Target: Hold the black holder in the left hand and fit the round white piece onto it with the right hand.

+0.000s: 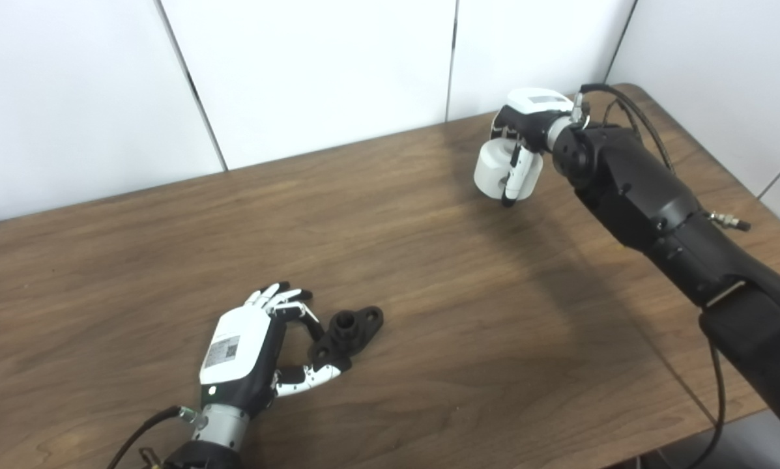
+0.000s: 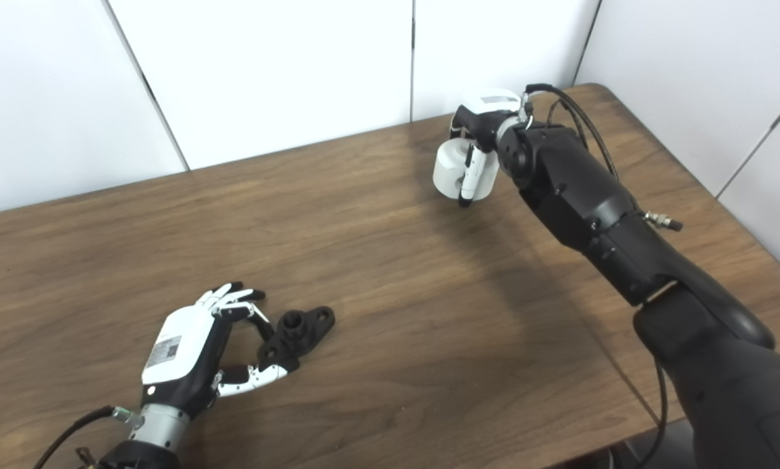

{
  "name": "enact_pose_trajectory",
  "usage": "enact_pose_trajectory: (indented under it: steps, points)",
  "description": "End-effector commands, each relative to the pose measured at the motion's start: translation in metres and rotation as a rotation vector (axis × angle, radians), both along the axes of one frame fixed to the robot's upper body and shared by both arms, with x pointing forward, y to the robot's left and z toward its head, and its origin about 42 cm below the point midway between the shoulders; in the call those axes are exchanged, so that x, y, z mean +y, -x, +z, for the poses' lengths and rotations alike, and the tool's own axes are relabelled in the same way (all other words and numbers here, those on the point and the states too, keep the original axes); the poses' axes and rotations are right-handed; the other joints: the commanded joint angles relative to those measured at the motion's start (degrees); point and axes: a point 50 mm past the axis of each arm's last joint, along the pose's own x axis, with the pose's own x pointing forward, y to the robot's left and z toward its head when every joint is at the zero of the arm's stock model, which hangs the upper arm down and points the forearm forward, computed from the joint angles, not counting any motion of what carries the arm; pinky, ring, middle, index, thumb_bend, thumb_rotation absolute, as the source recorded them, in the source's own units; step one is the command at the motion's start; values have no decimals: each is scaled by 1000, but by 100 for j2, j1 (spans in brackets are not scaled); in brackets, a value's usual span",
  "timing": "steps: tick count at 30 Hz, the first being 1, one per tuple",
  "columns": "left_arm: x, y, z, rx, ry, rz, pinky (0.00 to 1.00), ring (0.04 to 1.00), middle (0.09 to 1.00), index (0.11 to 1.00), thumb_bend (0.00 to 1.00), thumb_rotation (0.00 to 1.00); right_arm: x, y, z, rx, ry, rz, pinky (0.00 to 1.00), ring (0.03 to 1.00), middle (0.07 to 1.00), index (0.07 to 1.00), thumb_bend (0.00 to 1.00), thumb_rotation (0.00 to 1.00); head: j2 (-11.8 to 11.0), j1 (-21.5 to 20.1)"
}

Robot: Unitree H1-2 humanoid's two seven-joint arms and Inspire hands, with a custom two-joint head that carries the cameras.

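Observation:
The black holder [image 1: 349, 331] lies flat on the wooden table [image 1: 468, 339] at the near left, a short tube standing up from its middle. My left hand [image 1: 253, 348] rests beside it, fingers spread, with thumb and fingers bracketing the holder's near end; a firm grip does not show. At the far right, my right hand [image 1: 526, 127] is shut on the round white piece [image 1: 504, 170], a thick drum shape, held a little above the table with a finger wrapped across its front.
White wall panels [image 1: 311, 71] stand right behind the table's far edge. The table's rounded far-right corner [image 1: 637, 91] lies just behind the right hand. A cable [image 1: 624, 107] loops off the right forearm.

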Motion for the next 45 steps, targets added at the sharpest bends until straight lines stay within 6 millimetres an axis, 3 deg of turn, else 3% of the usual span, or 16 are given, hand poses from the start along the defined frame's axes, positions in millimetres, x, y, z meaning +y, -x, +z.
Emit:
enact_pose_trajectory:
  steps: [1,13,18,25,28,31,35,37,40,44,45]
  points:
    - [9,25,-50,273,-167,-2,926,916,809,485,520,57,-2,-6,42,-145,39,12,109,164,244,484,525,128,1,-7]
    - [6,25,-49,279,-165,0,927,914,808,486,520,56,-3,-4,41,-148,52,9,144,193,279,484,525,129,-3,37]
    - [4,25,-49,281,-165,2,926,916,809,486,520,56,0,-2,46,-162,53,27,86,142,230,484,525,130,-3,50]
    - [2,25,-51,274,-162,0,925,913,806,486,520,56,22,5,61,-200,78,105,344,319,350,484,526,133,-14,97]
    - [1,25,-51,277,-159,1,928,914,806,486,520,56,31,8,66,-209,89,138,344,333,372,484,526,135,-6,136]
    - [0,24,-50,276,-159,1,928,913,805,486,520,56,37,11,69,-215,86,157,403,375,465,483,533,16,-1,166]
    - [-2,23,-51,276,-157,2,926,911,805,486,520,55,46,17,71,-219,89,205,368,333,471,483,534,2,0,226]
    - [-2,23,-51,279,-155,5,927,912,805,485,520,55,51,20,72,-218,79,226,486,406,441,488,532,1,-9,246]
    - [-3,22,-51,281,-161,4,929,914,807,485,520,56,61,27,73,-214,82,252,748,586,478,485,532,1,8,308]
    - [-5,23,-50,282,-156,4,930,914,808,486,520,56,75,38,76,-226,69,301,843,622,494,480,531,1,43,427]
    - [-6,23,-49,282,-156,4,927,913,807,486,520,55,79,42,77,-231,59,320,811,586,464,491,531,1,61,461]
